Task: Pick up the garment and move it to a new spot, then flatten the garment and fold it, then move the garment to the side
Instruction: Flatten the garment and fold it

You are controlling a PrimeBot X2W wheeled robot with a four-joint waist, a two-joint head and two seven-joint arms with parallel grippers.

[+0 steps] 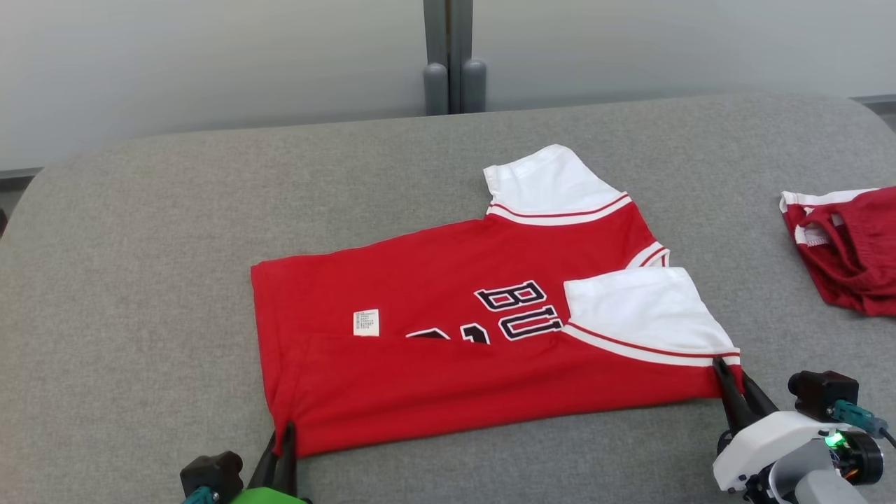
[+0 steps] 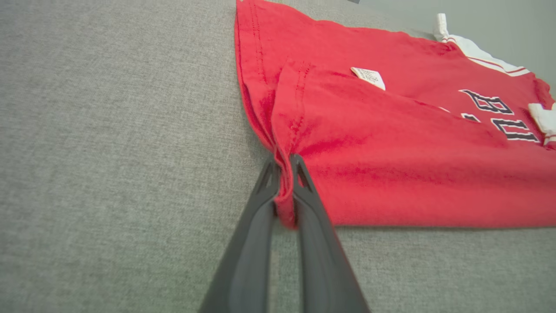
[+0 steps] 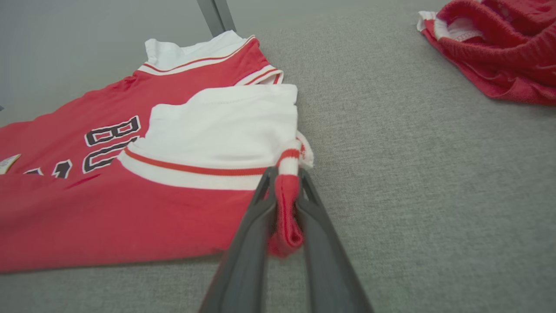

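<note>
Left gripper is closed tight on the shirt at its near hem corner. Right gripper is likewise clamped on the near shoulder edge. The shirt lies part-folded on the grey surface. Fabric judged light, limp and prone to sag, so corner holds suit it.

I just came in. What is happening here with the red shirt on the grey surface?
The robot is folding a red shirt on a grey padded surface. Its left gripper is shut on the near hem corner, and its right gripper on the near edge by the white sleeve. The near side lies folded over the front, partly covering the black letters. Another red garment lies apart at the right.
</note>
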